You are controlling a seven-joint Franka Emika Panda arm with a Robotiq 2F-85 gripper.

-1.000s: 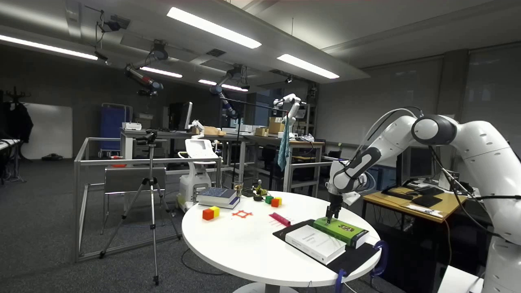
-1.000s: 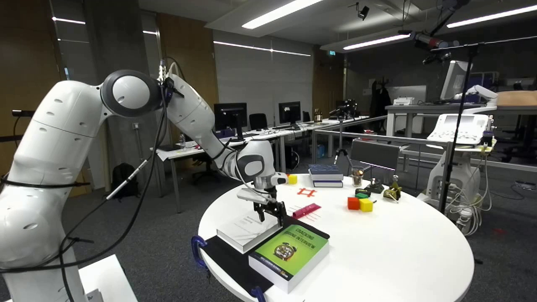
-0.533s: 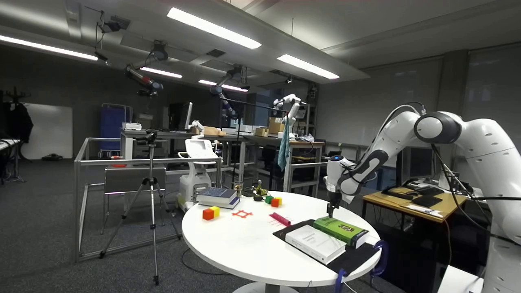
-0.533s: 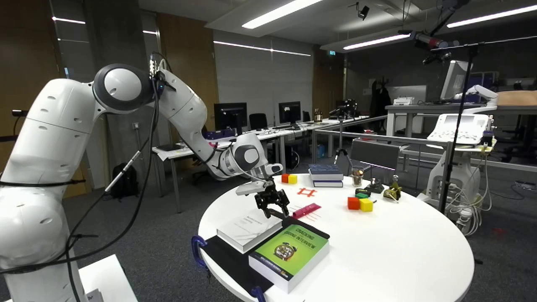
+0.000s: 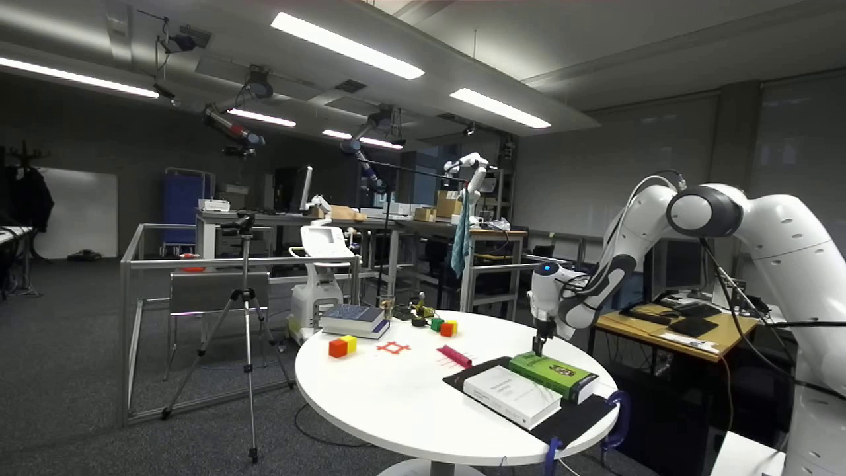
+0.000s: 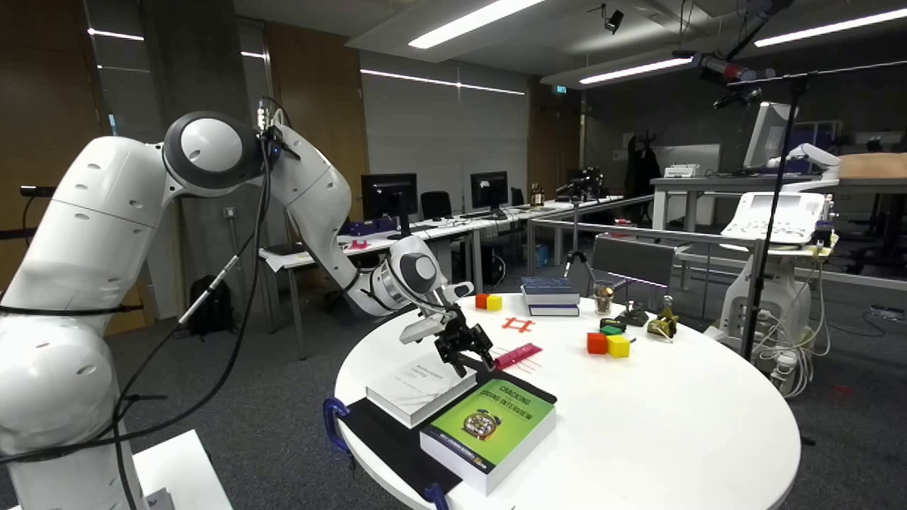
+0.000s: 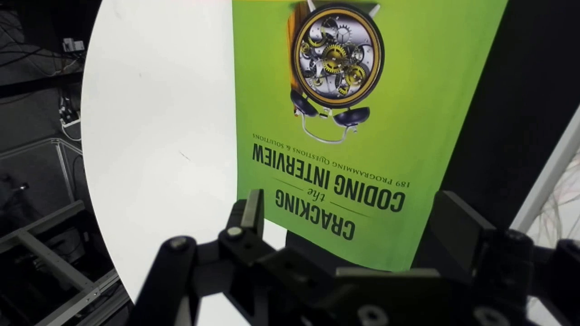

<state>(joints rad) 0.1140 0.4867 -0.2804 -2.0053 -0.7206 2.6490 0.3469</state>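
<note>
Wrist view shows my tool (image 7: 355, 215) standing wide, its two fingers (image 7: 252, 210) well apart about the title end of a thick green book (image 7: 362, 122). From there the words on the cover read upside down, below a picture of an alarm clock full of gears. One finger overlaps the book's long edge next to the white bench (image 7: 158, 136); the other shows over a black mat (image 7: 494, 113). I cannot tell how high the tips stand above the cover. In an exterior view the green book lies face up, partly on the mat, with a white book (image 6: 421, 386) flat beside it and a strip of mat showing between the two. My tool tilts near the far end of this pair. Near the mat lies a pink object (image 6: 517, 355), and farther along the bench sit a red cube (image 6: 597, 343) and a yellow cube (image 6: 618, 346) side by side, with a green cube (image 6: 611, 330) behind them. Two stacked books (image 6: 550, 294) rest near a small glass (image 6: 603, 299), and a blue clamp (image 6: 329, 421) is fixed to the bench edge by the mat.
</note>
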